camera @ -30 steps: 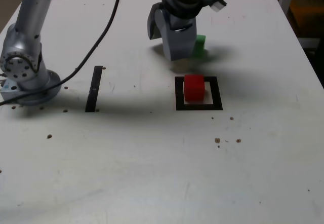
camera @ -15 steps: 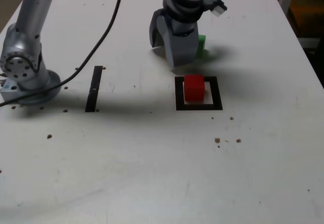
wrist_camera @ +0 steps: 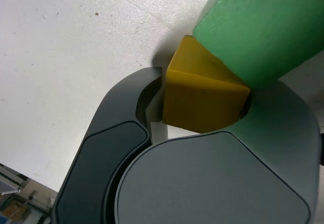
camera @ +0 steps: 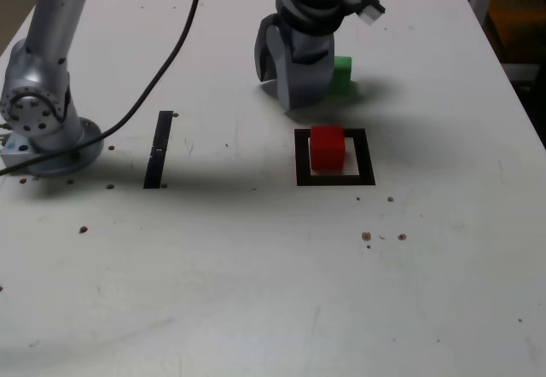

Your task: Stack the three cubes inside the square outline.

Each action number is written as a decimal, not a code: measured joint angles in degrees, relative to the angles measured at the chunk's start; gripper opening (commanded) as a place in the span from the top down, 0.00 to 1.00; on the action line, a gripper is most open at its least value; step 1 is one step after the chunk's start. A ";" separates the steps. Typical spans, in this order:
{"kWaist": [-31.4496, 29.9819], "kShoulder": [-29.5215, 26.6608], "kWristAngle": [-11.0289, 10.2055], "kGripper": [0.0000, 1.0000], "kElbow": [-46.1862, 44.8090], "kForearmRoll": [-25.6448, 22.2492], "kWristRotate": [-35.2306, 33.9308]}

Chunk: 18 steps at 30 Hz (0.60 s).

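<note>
The red cube (camera: 327,147) stands inside the square outline (camera: 300,159) on the white table. Just behind the outline, my gripper (camera: 288,94) is down at the table beside the green cube (camera: 341,74). In the wrist view the yellow cube (wrist_camera: 202,100) sits between the dark jaws, with one finger (wrist_camera: 148,89) pressed against its side, so the gripper is shut on it. The green cube (wrist_camera: 258,26) touches the yellow cube's far side. The exterior view hides the yellow cube behind the gripper.
A narrow black strip (camera: 159,148) lies at the exterior view's left, near the arm's base (camera: 43,117). A black cable (camera: 171,57) runs across the table behind the strip. Small dark specks dot the table surface.
The gripper has sunk slightly toward the table and its jaws have drawn together around the yellow cube. The red cube has not moved.
</note>
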<state>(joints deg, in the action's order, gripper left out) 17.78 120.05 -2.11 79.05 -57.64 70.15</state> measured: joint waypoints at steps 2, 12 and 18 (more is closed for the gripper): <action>0.32 -0.01 0.07 0.78 -0.46 0.23 -0.11; 1.71 -2.22 1.73 0.79 -4.12 1.20 -1.63; 3.08 -5.28 3.10 0.79 -7.09 0.69 -4.34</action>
<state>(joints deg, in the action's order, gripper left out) 20.86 114.77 0.99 71.96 -56.96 65.81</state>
